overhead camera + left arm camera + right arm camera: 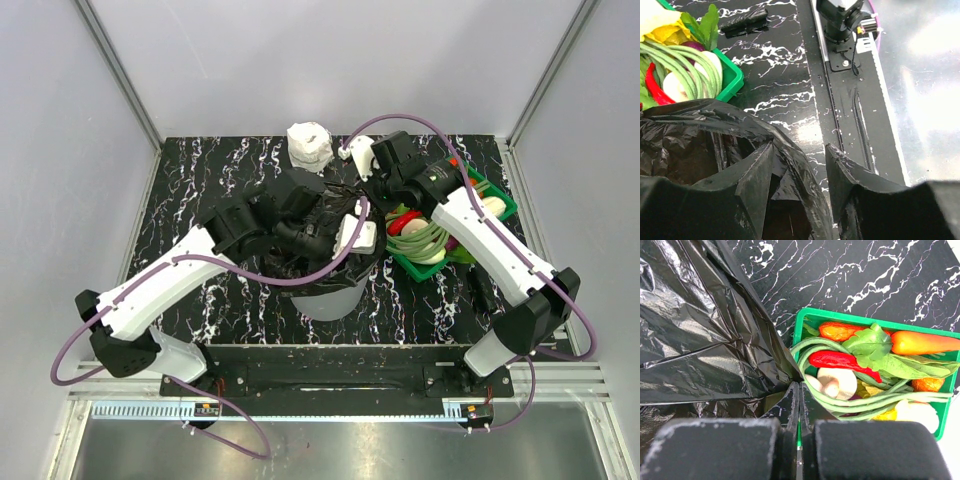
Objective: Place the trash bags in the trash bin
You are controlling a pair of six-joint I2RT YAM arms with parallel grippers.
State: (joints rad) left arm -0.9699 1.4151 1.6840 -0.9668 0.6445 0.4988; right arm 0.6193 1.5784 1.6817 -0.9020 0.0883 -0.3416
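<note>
Seating stage: the right gripper (799,390) pinches the trash bag (700,330) at the 1 o'clock edge of the trash bin (330,300). The left gripper (799,147) (jaws apart) straddles the film, which likely needs pushing down next.

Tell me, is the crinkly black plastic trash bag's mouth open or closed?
Open: in the left wrist view the trash bag gapes, hollow inside, with the left gripper straddling its rim.

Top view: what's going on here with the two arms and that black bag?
Both arms are handling a black trash bag bunched over the mouth of the grey trash bin. The right gripper is shut, pinching a taut fold of film beside the green vegetable basket. The left gripper is open, one finger inside the bag, one outside its rim.
</note>
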